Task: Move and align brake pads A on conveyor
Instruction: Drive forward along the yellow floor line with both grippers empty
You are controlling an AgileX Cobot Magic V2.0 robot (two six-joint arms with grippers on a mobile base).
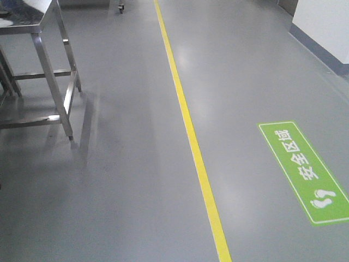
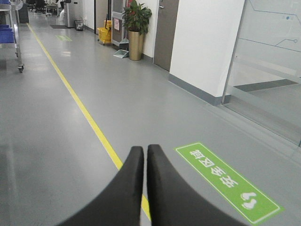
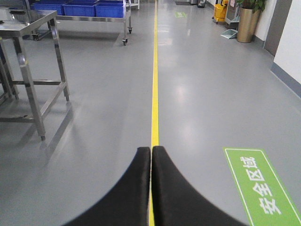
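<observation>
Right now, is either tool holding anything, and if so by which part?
Nothing is held. The left black tool and the right black tool are both shut, tips together with nothing between them, above the grey floor.

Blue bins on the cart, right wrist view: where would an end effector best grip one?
Probably the top lip of the front wall, approached from the aisle side: the blue bins stand side by side on the cart, so their ends are blocked. Handles too distant to tell.

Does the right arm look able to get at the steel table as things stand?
Probably not: the right gripper, shut, points along the yellow line, and the steel table stands well off to its left across the floor.
</observation>
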